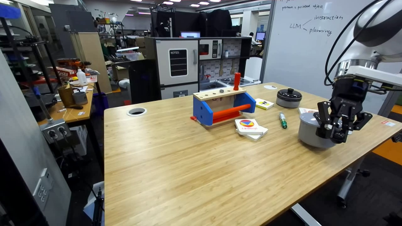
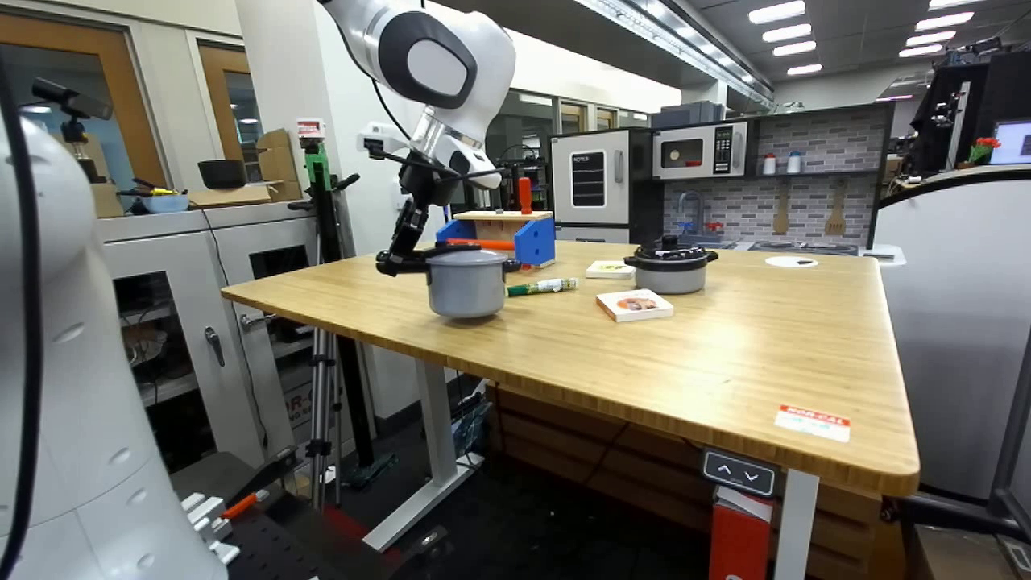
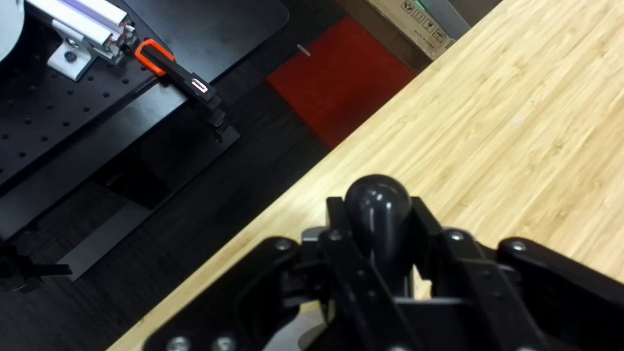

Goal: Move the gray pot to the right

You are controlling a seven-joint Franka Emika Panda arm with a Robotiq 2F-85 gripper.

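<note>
Gripper clamps the black handle of the gray pot; a green marker lies near it on the tabletop, a black-lidded pot farther off.

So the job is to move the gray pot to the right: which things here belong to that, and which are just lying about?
Part of the job:
gray pot
hand, closed on the pot's black handle

Just lying about:
blue-and-orange toy box
black-lidded pot
green marker
small square books
</note>
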